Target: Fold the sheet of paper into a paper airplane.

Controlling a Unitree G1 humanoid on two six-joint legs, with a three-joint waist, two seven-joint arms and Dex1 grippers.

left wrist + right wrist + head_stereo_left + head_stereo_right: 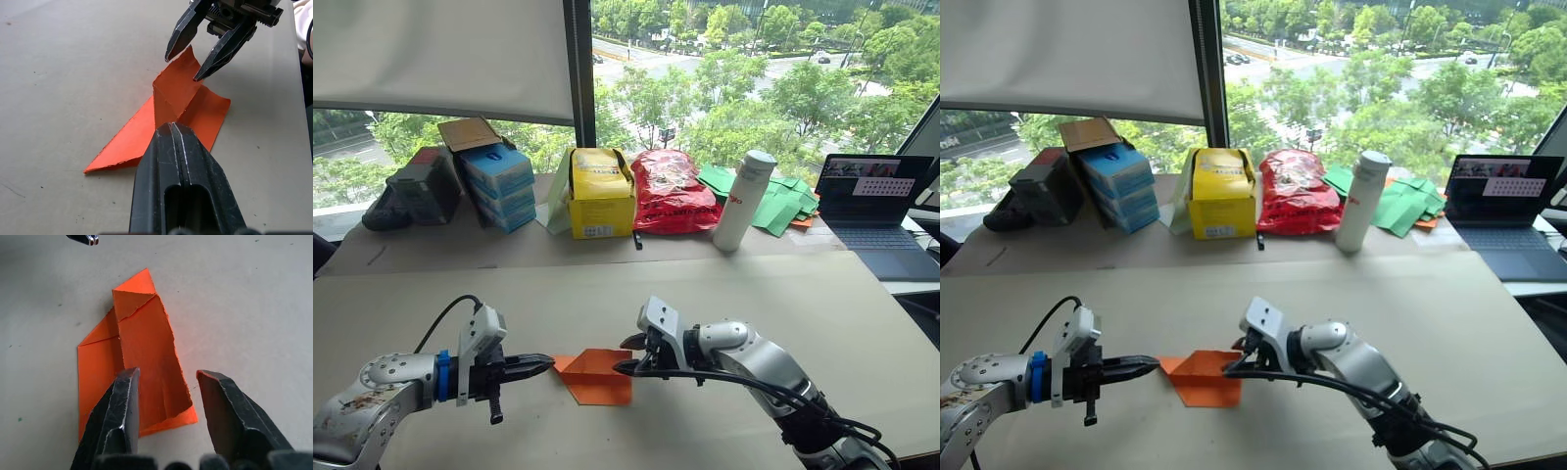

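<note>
Orange and partly folded, the sheet of paper point(595, 376) is lying on the tabletop point(607, 304) close to its near edge, about midway along it. You are looking at a shape with one pointed end toward your left gripper and a squarer end toward your right gripper; a flap along its middle is standing up off the flat layer beneath, as the left wrist view is showing.

Your left gripper point(544, 365) is sitting just beside the paper's pointed end with its two black fingers pressed together, gripping nothing; whether the tips are touching the paper's edge cannot be told. Your right gripper point(167, 377) is hovering at the opposite end with its fingers spread apart, one finger on each side of the raised flap, not pinching it.

Farther back, along the far edge of the tabletop by the window, you are facing a row of clutter: a dark bag point(416, 186) at the far left, a stack of blue boxes point(497, 186), a yellow box point(600, 193), a red bag point(669, 191), a white bottle point(744, 200) standing upright, a heap of green paper pieces point(781, 202), and an open laptop point(881, 211) at the far right corner.
</note>
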